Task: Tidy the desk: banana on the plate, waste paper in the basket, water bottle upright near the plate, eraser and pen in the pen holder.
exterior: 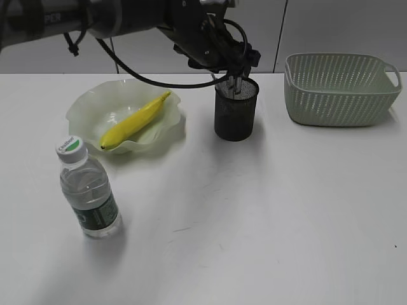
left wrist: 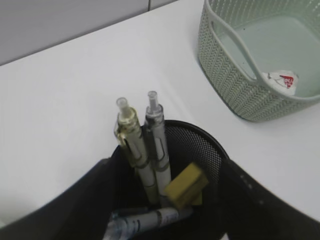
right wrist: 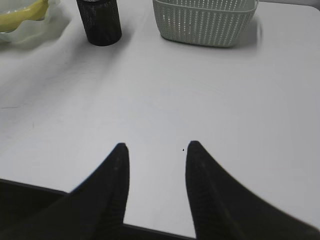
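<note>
The left tool point(exterior: 236, 75) hangs right over the mouth of the black mesh pen holder point(exterior: 235, 114), its fingers point(left wrist: 75, 205) spread to either side of the rim and gripping nothing. Inside the cup stand two pens point(left wrist: 147, 145) side by side, tips up, with a third pen point(left wrist: 145, 220) lying lower at a slant, and a tan eraser point(left wrist: 186, 186) resting against the inner wall beside them.

The banana point(exterior: 135, 121) lies in the pale green wavy plate point(exterior: 86, 105) at the back left of the white bench point(exterior: 254, 222). The water bottle point(exterior: 88, 190) stands upright in front of the plate, near it but not touching (white cap on). The green woven basket point(exterior: 340, 89) sits at the back right, well apart from the cup, and a crumpled scrap of paper point(left wrist: 281, 81) lies on its floor.

The right tool point(right wrist: 155, 150) hovers high over bare bench, its fingers parted and empty.
</note>
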You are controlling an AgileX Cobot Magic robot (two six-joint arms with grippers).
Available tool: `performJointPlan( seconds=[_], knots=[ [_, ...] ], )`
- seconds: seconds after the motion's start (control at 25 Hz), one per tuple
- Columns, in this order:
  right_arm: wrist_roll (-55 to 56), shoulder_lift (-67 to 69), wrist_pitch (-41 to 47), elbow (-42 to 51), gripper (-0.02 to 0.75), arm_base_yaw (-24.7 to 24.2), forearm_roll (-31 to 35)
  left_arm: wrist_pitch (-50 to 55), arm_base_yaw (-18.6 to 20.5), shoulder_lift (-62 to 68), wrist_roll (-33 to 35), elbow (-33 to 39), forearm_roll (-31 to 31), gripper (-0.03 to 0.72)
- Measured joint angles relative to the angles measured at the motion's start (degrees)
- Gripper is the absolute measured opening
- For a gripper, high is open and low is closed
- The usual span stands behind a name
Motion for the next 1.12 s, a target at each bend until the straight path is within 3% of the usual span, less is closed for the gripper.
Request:
performJointPlan(
  seconds=[0.16,0.4,0.56,0.68,0.88,0.96,1.12],
  knots=[
    [0.0,0.0,0.0,0.0,0.309,0.0,0.0,2.5,0.0,-3.7,0.0,0.0,0.11,0.494],
    [0.0,0.0,0.0,0.0,0.309,0.0,0.0,10.07,0.0,-15.27,1.39,3.59,5.78,0.398],
    [0.0,0.0,0.0,0.0,0.308,0.0,0.0,8.99,-0.75,-30.62,2.8,19.3,8.16,0.388],
    [0.0,0.0,0.0,0.0,0.308,0.0,0.0,8.25,-2.28,-46.17,2.44,36.13,10.79,0.386],
    [0.0,0.0,0.0,0.0,0.308,0.0,0.0,13.45,-2.87,-73.3,-4.16,59.74,14.62,0.385],
    [0.0,0.0,0.0,0.0,0.308,0.0,0.0,15.91,-2.87,-85.01,-5.69,67.02,15.32,0.385],
    [0.0,0.0,0.0,0.0,0.308,0.0,0.06,19.33,-2.9,-103.91,-6.58,74.89,16.11,0.383]
  ],
)
